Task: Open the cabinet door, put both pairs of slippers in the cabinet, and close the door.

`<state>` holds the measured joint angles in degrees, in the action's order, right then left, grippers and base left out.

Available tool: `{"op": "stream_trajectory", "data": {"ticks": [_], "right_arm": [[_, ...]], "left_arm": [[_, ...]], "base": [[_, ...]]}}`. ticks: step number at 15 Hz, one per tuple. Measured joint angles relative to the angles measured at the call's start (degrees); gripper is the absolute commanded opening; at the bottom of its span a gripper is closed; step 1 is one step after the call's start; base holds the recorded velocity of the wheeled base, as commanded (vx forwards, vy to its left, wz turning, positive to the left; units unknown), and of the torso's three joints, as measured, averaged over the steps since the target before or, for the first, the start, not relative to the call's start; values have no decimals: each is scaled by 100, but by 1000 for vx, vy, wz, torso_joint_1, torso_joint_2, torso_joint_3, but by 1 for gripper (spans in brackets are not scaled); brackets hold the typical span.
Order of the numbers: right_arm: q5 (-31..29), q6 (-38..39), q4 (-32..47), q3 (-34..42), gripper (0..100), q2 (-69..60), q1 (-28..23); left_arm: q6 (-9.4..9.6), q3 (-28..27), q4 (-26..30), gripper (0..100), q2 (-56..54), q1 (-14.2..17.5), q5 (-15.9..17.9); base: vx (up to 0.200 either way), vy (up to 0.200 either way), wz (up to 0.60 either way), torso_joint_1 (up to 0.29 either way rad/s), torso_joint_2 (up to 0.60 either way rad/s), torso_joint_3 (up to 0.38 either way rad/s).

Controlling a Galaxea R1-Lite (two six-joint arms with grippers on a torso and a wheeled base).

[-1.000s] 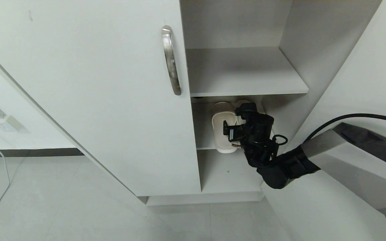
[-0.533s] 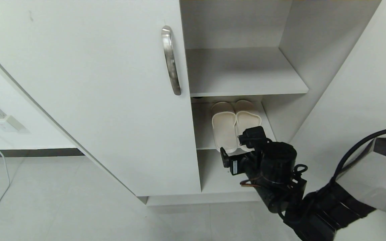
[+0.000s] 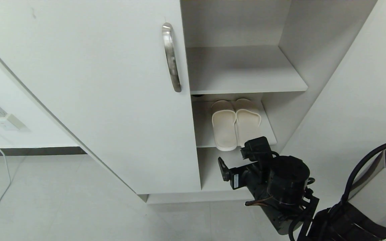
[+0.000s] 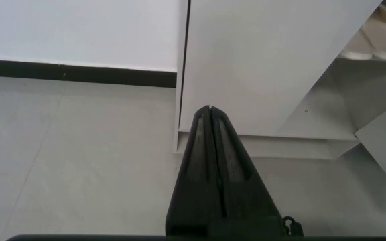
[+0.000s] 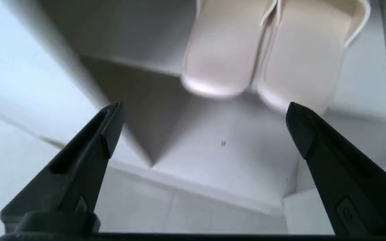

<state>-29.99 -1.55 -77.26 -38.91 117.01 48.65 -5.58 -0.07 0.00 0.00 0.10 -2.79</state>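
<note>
While the right gripper [image 3: 238, 157] hangs with fingers spread wide at lower centre of the head view, just below the slippers [image 3: 236, 123], that pair lies side by side on the middle shelf of the cabinet [image 3: 293, 50]; the left gripper [image 4: 209, 110] has its fingers pressed together above the floor [image 4: 79, 147]

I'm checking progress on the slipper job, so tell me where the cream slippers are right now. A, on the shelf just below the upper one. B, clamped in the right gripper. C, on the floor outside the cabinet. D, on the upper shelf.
A: the slippers lie side by side on the lower shelf, under the upper shelf, and the right gripper hangs open in front, holding nothing.
</note>
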Motion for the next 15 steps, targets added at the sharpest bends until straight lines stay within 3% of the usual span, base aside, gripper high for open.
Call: {"op": "stream_trajectory", "data": {"ticks": [4, 15], "right_arm": [[2, -6, -17, 2, 100, -9, 5], [-6, -9, -17, 9, 100, -16, 5]], "left_arm": [[6, -2, -2, 0, 0, 0, 0], [-5, -2, 0, 0, 0, -2, 1]], "base": [[-200, 0, 0, 1, 2, 4], [0, 0, 0, 0, 0, 0]]}}
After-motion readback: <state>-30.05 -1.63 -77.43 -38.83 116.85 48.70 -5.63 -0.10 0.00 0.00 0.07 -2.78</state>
